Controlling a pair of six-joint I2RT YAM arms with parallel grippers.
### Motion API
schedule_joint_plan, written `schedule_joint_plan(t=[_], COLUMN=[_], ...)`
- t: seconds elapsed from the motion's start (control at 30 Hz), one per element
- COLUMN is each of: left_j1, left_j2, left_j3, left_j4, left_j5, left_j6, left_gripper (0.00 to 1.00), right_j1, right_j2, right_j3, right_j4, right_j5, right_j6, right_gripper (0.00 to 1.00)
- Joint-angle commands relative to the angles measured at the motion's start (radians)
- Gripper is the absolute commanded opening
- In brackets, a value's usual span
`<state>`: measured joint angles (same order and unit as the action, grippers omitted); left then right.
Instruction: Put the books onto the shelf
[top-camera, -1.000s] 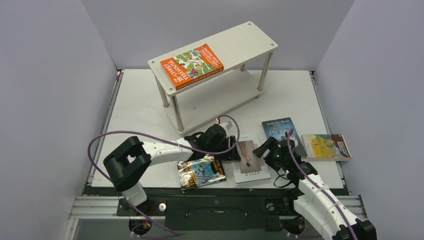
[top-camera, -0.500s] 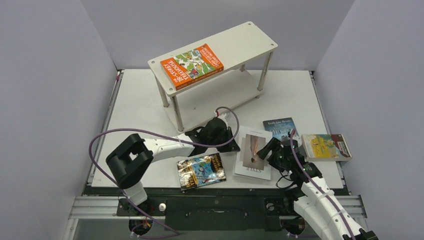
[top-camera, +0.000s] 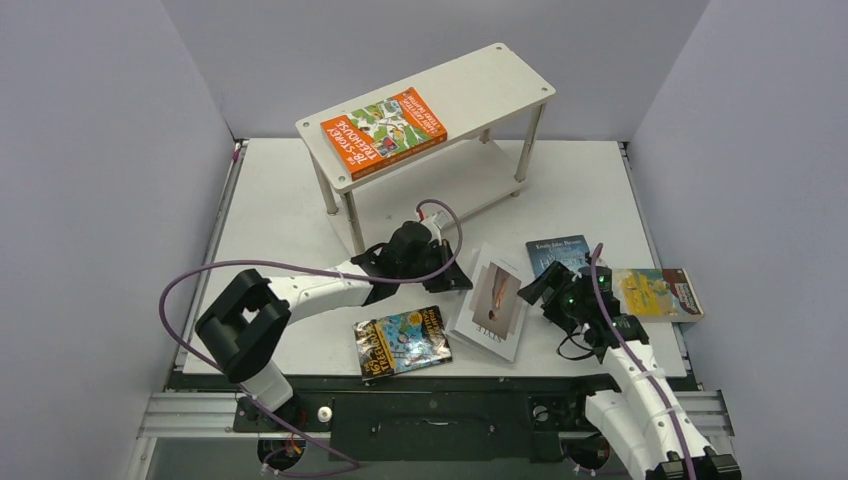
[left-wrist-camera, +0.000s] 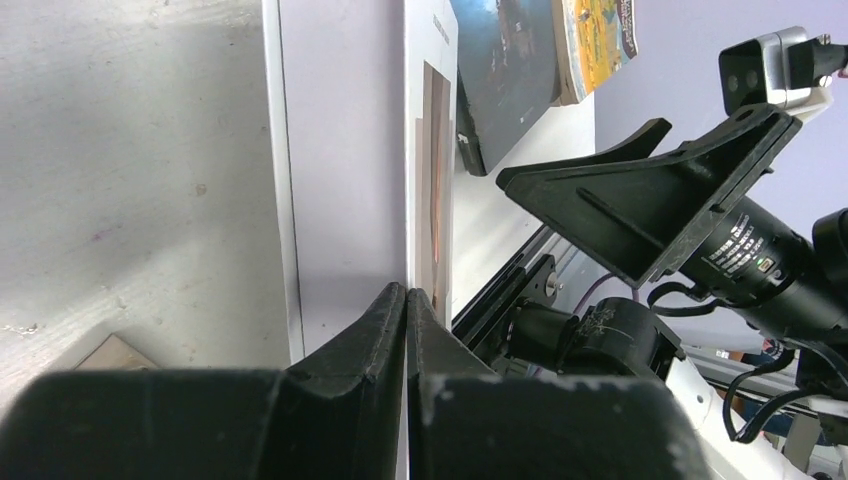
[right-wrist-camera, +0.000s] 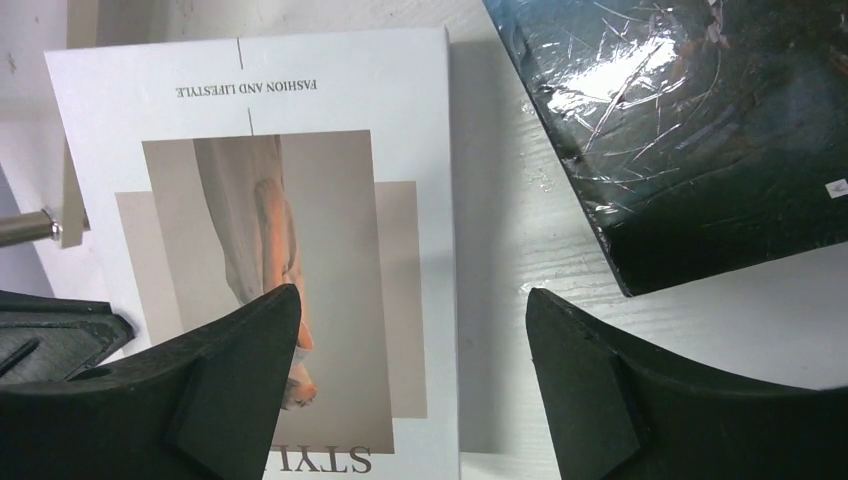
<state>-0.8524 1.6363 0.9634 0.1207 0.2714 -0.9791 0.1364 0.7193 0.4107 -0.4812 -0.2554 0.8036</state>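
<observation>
My left gripper (top-camera: 460, 283) (left-wrist-camera: 407, 293) is shut on the left edge of the white book (top-camera: 494, 302) (left-wrist-camera: 431, 150) with the figure photo, which tilts up off the table. Just right of that book, my right gripper (top-camera: 538, 290) (right-wrist-camera: 412, 305) stands open above its right margin (right-wrist-camera: 260, 190) and bare table, holding nothing. The dark blue-grey book (top-camera: 558, 255) (right-wrist-camera: 690, 110) and the yellow-teal book (top-camera: 655, 292) lie flat to the right. A glossy comic book (top-camera: 402, 343) lies near the front edge. The orange book (top-camera: 384, 130) rests on the shelf's top board (top-camera: 490, 80).
The shelf's lower board (top-camera: 440, 205) and thin metal legs (top-camera: 350, 225) stand just behind the left arm. Purple cables loop from both arms. Grey walls close in the table on three sides; its front edge (top-camera: 330, 372) runs by the arm bases.
The left gripper has shut on the white book's left edge and lifted it, tilting it up. The right gripper has risen a little, still partly above that book.
</observation>
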Motion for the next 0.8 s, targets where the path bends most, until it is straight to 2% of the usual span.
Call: schedule_joint_plan(t=[0.0, 0.13, 0.23, 0.33, 0.4, 0.43, 0.47, 0.5, 0.57, 0.63, 0.77], left_j1=[0.019, 0.033, 0.034, 0.033, 0.029, 0.027, 0.020, 0.018, 0.012, 0.008, 0.001], left_j2=[0.014, 0.064, 0.105, 0.141, 0.157, 0.161, 0.161, 0.162, 0.167, 0.177, 0.193], left_j3=[0.043, 0.072, 0.098, 0.127, 0.143, 0.150, 0.153, 0.159, 0.170, 0.175, 0.178], left_j4=[0.007, -0.021, -0.058, -0.115, -0.173, -0.196, -0.205, -0.218, -0.238, -0.247, -0.224], left_j5=[0.036, 0.024, -0.009, -0.044, -0.053, -0.056, -0.061, -0.061, -0.059, -0.046, -0.015], left_j6=[0.049, 0.079, 0.130, 0.181, 0.208, 0.225, 0.232, 0.243, 0.260, 0.265, 0.252], left_gripper=[0.00, 0.00, 0.00, 0.00, 0.13, 0.26, 0.32, 0.43, 0.52, 0.56, 0.57], right_j1=[-0.054, -0.082, -0.094, -0.098, -0.101, -0.101, -0.101, -0.102, -0.107, -0.111, -0.113], right_j2=[0.011, -0.011, -0.021, -0.006, 0.007, 0.008, 0.007, 0.006, 0.010, 0.032, 0.059], right_j3=[0.012, -0.048, -0.173, -0.235, -0.237, -0.236, -0.235, -0.236, -0.242, -0.250, -0.256], right_j4=[0.063, 0.151, 0.391, 0.466, 0.424, 0.412, 0.388, 0.381, 0.377, 0.388, 0.389], right_j5=[-0.093, -0.188, -0.310, -0.297, -0.264, -0.253, -0.228, -0.219, -0.199, -0.193, -0.176], right_j6=[-0.014, 0.046, 0.221, 0.262, 0.230, 0.212, 0.199, 0.194, 0.194, 0.204, 0.209], right_gripper=[0.79, 0.78, 0.78, 0.77, 0.77, 0.76, 0.76, 0.76, 0.76, 0.76, 0.76])
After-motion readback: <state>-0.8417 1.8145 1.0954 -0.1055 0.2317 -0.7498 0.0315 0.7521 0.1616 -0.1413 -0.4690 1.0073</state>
